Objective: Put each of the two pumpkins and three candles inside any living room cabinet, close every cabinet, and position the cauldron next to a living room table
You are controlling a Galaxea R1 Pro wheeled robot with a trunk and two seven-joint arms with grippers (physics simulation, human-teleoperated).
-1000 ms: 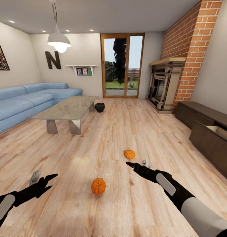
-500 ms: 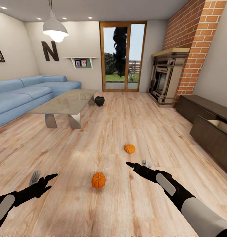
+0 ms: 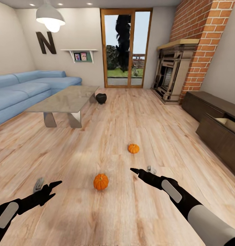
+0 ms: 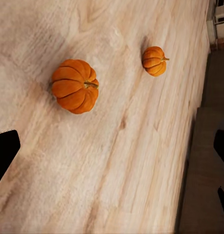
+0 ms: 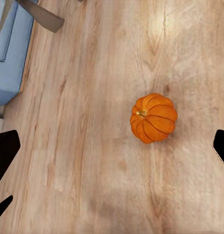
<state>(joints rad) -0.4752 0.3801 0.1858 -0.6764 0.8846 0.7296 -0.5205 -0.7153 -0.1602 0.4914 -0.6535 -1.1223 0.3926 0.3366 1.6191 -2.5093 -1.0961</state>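
Two pumpkins sit on the wooden floor (image 3: 79,143) in front of the robot: the nearer pumpkin (image 3: 101,181) lies between the two outstretched arms, and the farther pumpkin (image 3: 133,148) rests a little beyond the right hand (image 3: 137,172). Beside that hand's tip a small grey part of the gripper peeks out, partly hidden by the arm. Another gripper part shows just behind the left hand (image 3: 54,189). Both hands hover above the floor, released, with fingers apart and grasping nothing. The left wrist view looks down on both pumpkins, while the right wrist view shows one pumpkin (image 5: 153,117) alone on the boards. Farther off, the black cauldron (image 3: 101,98) sits on the floor just beside the far corner of the low desk (image 3: 64,100), which stands in front of a blue sofa (image 3: 25,89). Along the right wall runs the dark brown cabinet (image 3: 216,126), one drawer pulled out and showing its pale inside.
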